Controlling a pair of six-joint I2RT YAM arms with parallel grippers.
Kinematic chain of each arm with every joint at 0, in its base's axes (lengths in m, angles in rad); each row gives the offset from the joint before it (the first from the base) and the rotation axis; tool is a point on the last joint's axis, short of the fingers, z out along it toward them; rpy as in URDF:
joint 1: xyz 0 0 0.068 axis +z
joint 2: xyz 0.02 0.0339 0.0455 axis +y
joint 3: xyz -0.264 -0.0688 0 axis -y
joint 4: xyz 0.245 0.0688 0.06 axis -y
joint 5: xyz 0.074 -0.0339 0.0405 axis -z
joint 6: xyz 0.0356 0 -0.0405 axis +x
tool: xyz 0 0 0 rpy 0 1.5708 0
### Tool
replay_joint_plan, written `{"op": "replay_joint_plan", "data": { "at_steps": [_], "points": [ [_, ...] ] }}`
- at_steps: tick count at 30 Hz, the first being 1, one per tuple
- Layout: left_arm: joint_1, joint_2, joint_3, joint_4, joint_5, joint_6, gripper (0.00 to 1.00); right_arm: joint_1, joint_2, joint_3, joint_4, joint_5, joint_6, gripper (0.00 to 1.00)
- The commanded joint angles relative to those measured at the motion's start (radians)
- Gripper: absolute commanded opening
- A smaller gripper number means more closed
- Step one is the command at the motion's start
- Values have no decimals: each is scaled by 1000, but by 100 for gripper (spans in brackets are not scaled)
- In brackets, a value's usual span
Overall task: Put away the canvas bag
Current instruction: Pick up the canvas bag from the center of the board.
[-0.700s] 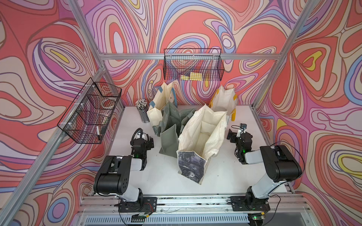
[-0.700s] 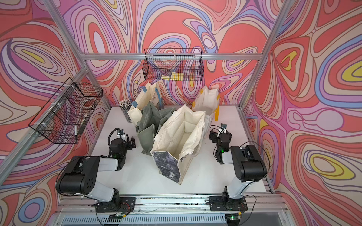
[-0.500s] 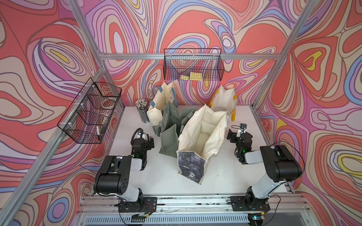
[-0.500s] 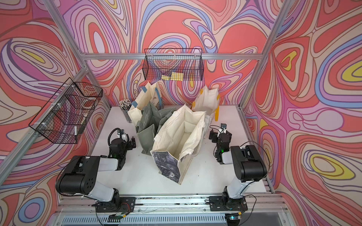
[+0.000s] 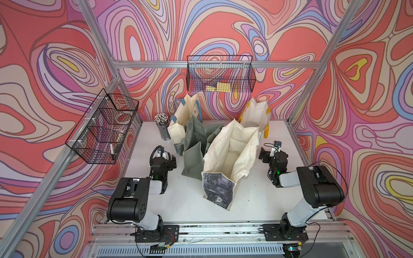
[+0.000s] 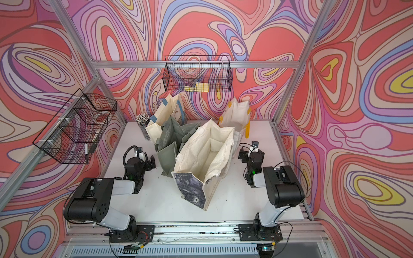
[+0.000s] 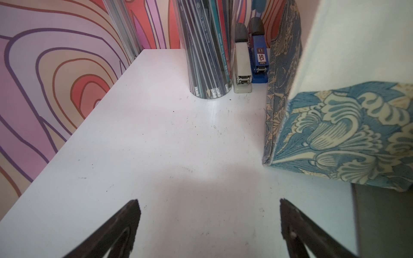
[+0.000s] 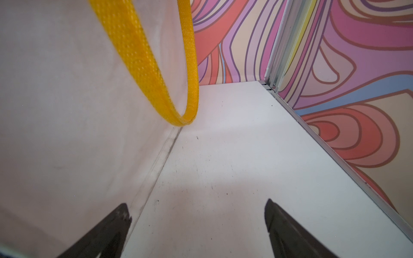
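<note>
Left tool (image 7: 208,201) and right tool (image 8: 196,202) gape wide and empty, flanking the upright canvas bag (image 5: 230,156) on the worktop (image 5: 192,201); putting-away seems unstarted.

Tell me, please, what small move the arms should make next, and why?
Probably ease the right gripper toward the big cream bag to pinch its near wall: both grippers are open and empty, the bag stands untouched, and a green bag blocks the left gripper.
</note>
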Motion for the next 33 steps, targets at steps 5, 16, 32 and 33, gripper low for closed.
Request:
{"op": "replay_joint_plan", "data": {
  "at_steps": [5,16,32,33],
  "points": [
    [-1,-33,-38,92,44,23,99,-3,-104,-16,-55,16,0,96],
    [-1,-612,18,-541,40,-37,91,-3,-494,290,-1174,76,159,98],
    [-13,-930,490,-1444,261,-265,81,-3,-567,767,-1895,-348,253,87],
    [-15,-926,522,-1474,256,-270,88,-2,-569,785,-1915,-368,253,86]
  ]
}}
